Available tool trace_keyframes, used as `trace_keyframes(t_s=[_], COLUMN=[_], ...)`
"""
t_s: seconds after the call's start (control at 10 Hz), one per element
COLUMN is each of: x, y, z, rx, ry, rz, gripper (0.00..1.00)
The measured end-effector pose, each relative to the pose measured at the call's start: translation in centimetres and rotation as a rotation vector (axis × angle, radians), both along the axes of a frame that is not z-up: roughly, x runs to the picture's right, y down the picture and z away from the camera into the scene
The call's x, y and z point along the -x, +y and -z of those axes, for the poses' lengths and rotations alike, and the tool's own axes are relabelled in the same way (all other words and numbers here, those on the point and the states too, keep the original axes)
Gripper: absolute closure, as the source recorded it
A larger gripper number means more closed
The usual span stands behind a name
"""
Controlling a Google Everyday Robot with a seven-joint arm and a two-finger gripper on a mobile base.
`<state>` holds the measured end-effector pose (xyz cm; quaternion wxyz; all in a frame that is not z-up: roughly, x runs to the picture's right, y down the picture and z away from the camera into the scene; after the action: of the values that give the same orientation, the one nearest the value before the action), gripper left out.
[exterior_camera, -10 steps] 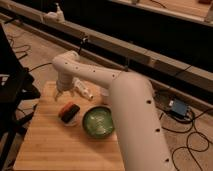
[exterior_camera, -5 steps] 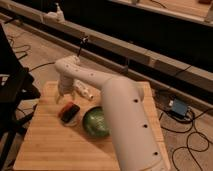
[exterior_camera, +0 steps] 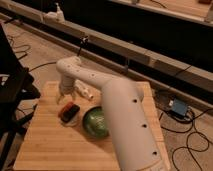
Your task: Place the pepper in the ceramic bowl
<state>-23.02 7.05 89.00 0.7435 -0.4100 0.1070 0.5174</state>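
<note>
The dark-green ceramic bowl (exterior_camera: 93, 122) sits on the wooden table (exterior_camera: 50, 145), partly hidden on its right by my white arm. A small orange-red pepper (exterior_camera: 67, 106) lies along the top of a black block (exterior_camera: 70, 112), just left of the bowl. My gripper (exterior_camera: 64, 96) hangs down from the bent arm directly above and behind the pepper, very close to it. Whether it touches the pepper cannot be told.
A white bottle (exterior_camera: 84, 91) lies on the table behind the bowl, to the right of the gripper. A pale dish (exterior_camera: 72, 120) shows under the black block. A dark stand (exterior_camera: 12, 95) is at the table's left edge. Cables and a blue box (exterior_camera: 178, 106) lie on the floor to the right.
The arm has shifted a little and now covers the bowl's right side. The gripper has come down closer to the pepper on the black block.
</note>
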Motion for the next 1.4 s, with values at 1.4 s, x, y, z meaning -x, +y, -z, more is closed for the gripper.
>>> trace_keyframes(t_s=[1.4], x=[1.1], y=[4.1], z=[-4.4], rx=[0.092], ry=[0.031], rz=[0.005], gripper=[0.67])
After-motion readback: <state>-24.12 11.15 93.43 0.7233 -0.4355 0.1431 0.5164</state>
